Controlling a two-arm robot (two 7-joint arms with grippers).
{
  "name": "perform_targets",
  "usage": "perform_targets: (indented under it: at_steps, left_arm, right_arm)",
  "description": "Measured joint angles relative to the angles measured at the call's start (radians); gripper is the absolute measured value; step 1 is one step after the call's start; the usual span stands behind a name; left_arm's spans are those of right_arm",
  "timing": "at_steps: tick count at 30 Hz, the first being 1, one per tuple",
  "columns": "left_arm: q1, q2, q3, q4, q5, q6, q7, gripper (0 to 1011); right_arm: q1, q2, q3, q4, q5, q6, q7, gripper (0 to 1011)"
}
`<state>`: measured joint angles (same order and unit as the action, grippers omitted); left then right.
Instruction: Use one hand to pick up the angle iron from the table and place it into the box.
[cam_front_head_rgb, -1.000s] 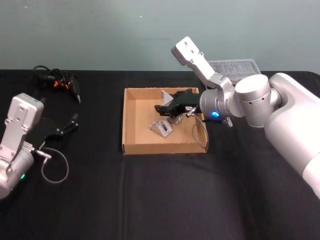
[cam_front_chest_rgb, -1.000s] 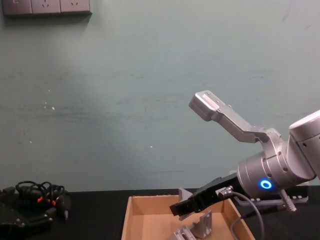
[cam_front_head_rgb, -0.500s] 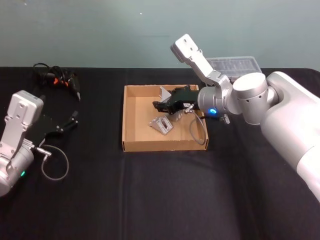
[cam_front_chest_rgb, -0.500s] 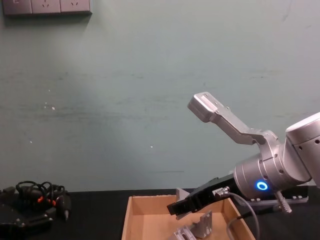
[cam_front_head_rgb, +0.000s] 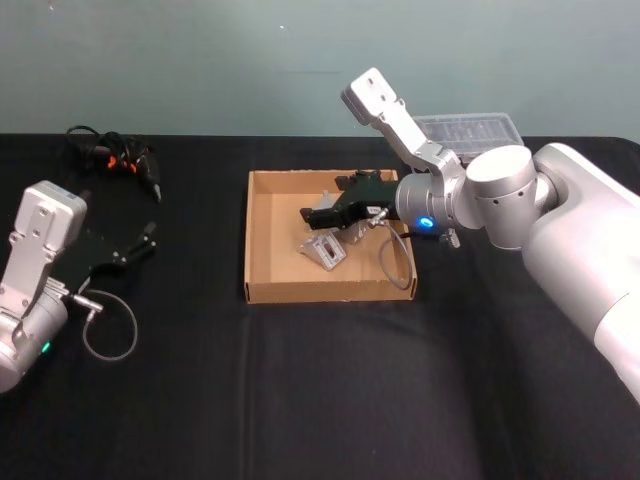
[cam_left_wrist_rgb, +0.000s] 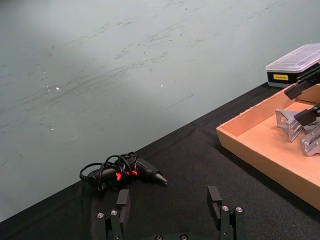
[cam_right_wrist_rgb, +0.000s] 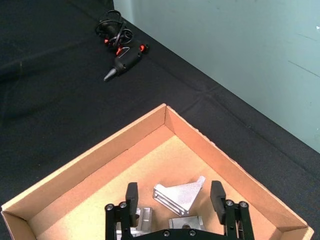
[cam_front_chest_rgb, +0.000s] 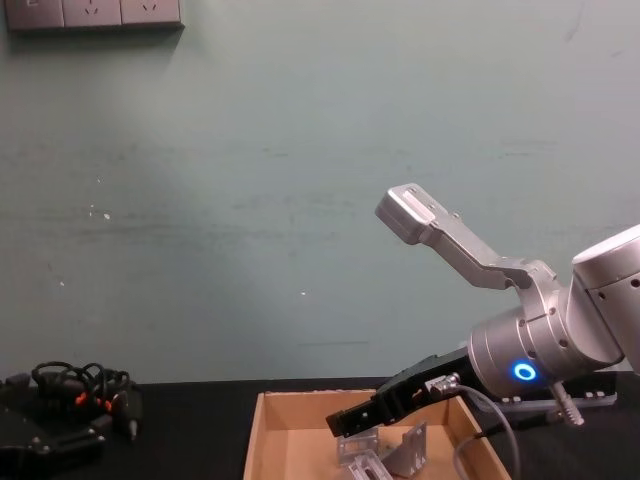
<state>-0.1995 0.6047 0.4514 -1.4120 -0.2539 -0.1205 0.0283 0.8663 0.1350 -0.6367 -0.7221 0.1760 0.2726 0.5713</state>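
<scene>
- Fingers of my right gripper stood spread wide with nothing between them, hanging over the box floor; an angle iron lay just beyond them on the cardboard.
- Over the last second I watched that gripper stay almost still over the box in the head view, always low above the floor.
- From the head view, two or three metal brackets sat inside the box around its centre, none of them on the table; one had gone from my right gripper to the box floor between frames, the others had not shifted.
- I judged that the release was done, and the piece lay loose in the box, clear of the pads.
- My left gripper hung parked at 9 o'clock over the table with its jaws apart and empty; it had not moved from its earlier pose.
- What remained, by my reckoning, was lifting the right arm out without clipping the box wall.
</scene>
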Motion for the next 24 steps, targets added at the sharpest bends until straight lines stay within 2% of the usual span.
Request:
perform_targets:
  at_steps: [5,14,19,20,23,24]
  left_arm:
    - [0.0,0.0,0.0,0.0,0.0,0.0,0.0,1011]
    - [0.0,0.0,0.0,0.0,0.0,0.0,0.0,1011]
    - [0.0,0.0,0.0,0.0,0.0,0.0,0.0,1011]
    - [0.0,0.0,0.0,0.0,0.0,0.0,0.0,1011]
    - [0.0,0.0,0.0,0.0,0.0,0.0,0.0,1011]
    - [0.0,0.0,0.0,0.0,0.0,0.0,0.0,1011]
  right_arm:
    - [0.0,0.0,0.0,-0.001,0.0,0.001,0.0,1003]
    - [-0.006,0.004,0.002,-0.013,0.0,0.002,-0.001,1003]
    - [-0.046,0.033,0.02,-0.103,-0.01,0.018,-0.013,1003]
    - [-0.046,0.033,0.02,-0.103,-0.01,0.018,-0.013,1003]
    - [-0.083,0.059,0.037,-0.18,-0.009,0.03,-0.021,1003]
    - [-0.109,0.078,0.048,-0.232,-0.005,0.035,-0.027,1003]
